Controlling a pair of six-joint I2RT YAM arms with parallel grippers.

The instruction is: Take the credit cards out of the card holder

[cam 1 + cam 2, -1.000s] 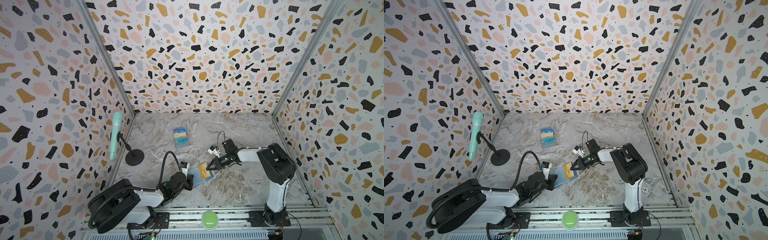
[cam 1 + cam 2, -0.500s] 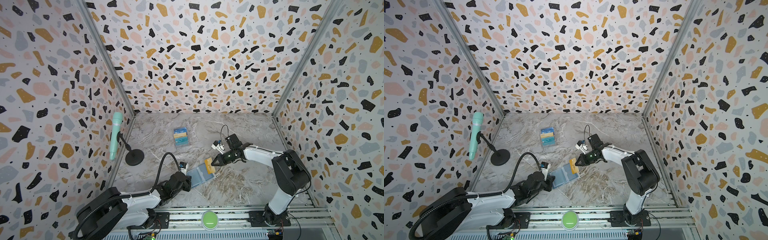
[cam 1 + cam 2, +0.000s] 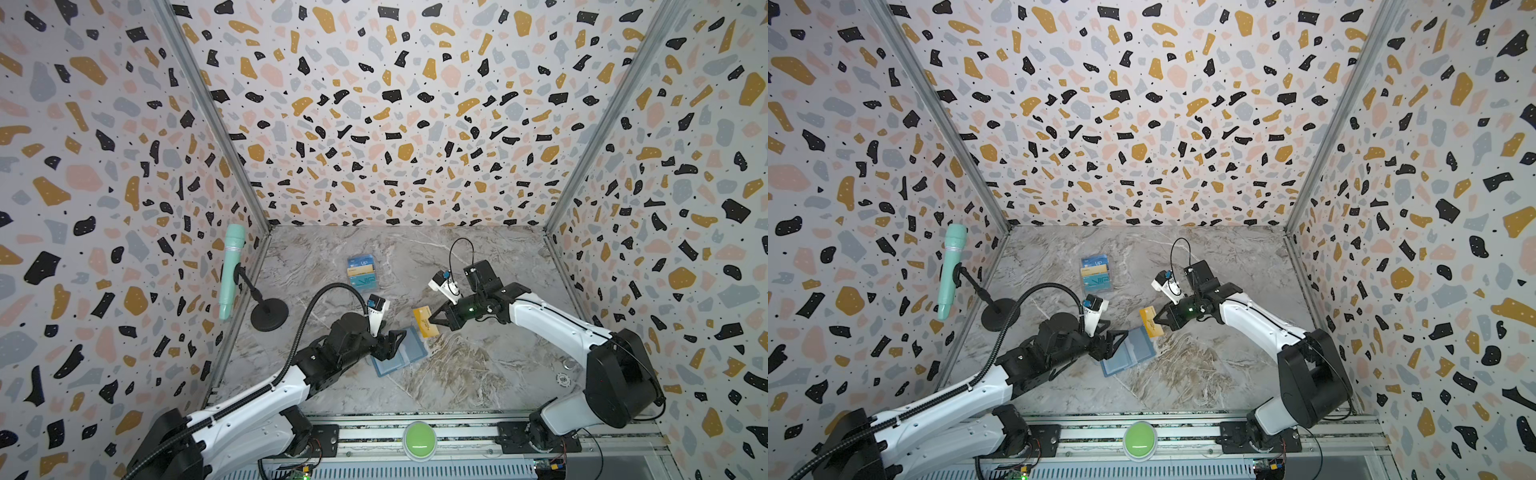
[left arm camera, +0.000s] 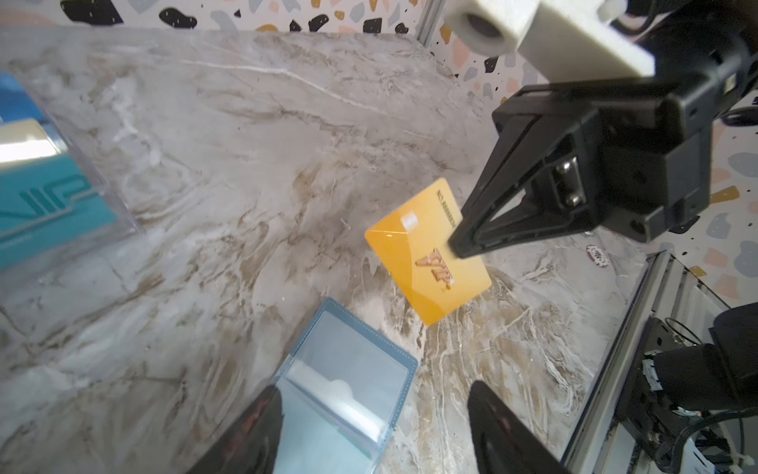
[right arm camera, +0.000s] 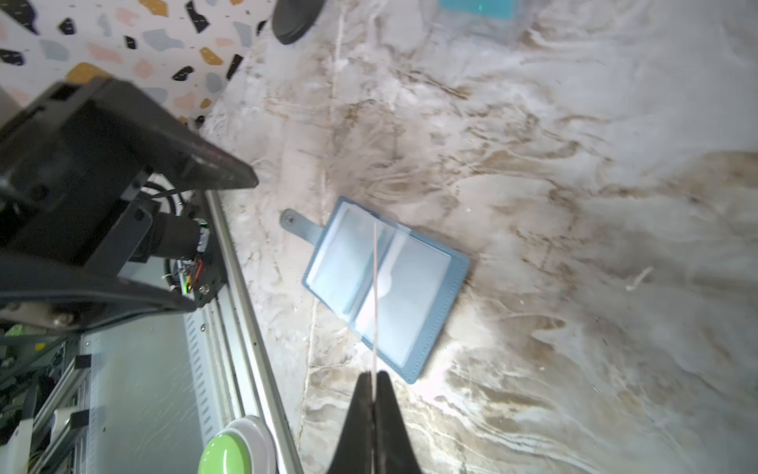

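The slate-blue card holder (image 3: 402,354) (image 3: 1130,351) lies open and flat on the marble table, its clear pockets facing up (image 5: 410,287) (image 4: 352,369). My right gripper (image 3: 434,320) (image 3: 1159,320) (image 4: 456,247) (image 5: 374,375) is shut on a golden-yellow credit card (image 3: 425,323) (image 3: 1151,323) (image 4: 422,262), which hangs clear of the holder, just beyond its far edge. The right wrist view shows the card edge-on (image 5: 375,295). My left gripper (image 3: 395,345) (image 3: 1118,345) (image 4: 375,394) is open over the holder's left part, holding nothing.
A clear tiered rack (image 3: 362,272) (image 3: 1095,272) with blue, gold and teal cards stands behind the holder. A mint microphone (image 3: 230,270) on a black stand (image 3: 269,313) is at the left wall. A green button (image 3: 419,440) sits on the front rail.
My left gripper has opened and let go of the card holder, which now lies flat. My right gripper has drawn the yellow card out of it and lifted it back and to the right.
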